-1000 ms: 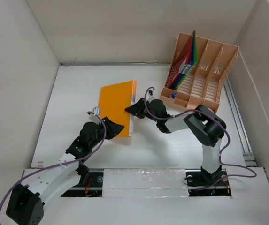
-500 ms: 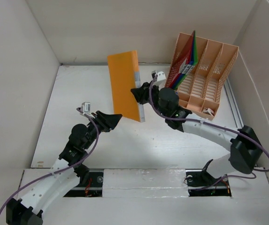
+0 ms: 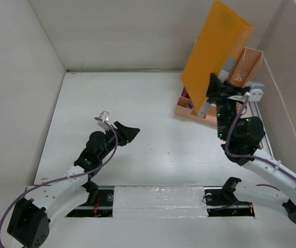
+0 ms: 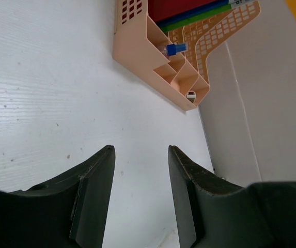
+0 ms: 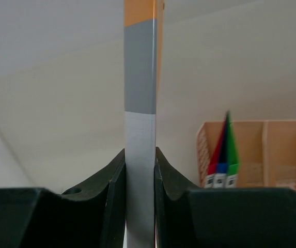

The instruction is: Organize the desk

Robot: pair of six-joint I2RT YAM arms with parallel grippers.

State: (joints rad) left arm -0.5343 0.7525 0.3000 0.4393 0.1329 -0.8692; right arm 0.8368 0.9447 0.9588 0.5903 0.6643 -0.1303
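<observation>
The desk is a white tabletop walled by white panels. My right gripper holds an orange folder high in the air, upright and tilted, in front of the peach file rack. In the right wrist view its jaws are shut on the folder's white and grey spine. My left gripper hovers over the desk's middle left, open, with nothing between its fingers.
The rack stands at the desk's back right corner, with red, blue and green folders upright in its left slot. A small blue-capped item lies in a front compartment. The right wall panel rises just to the right of the rack.
The left gripper opened a little more and rose slightly. The right arm lifted the folder off the desk, up and to the right, in front of the rack.
</observation>
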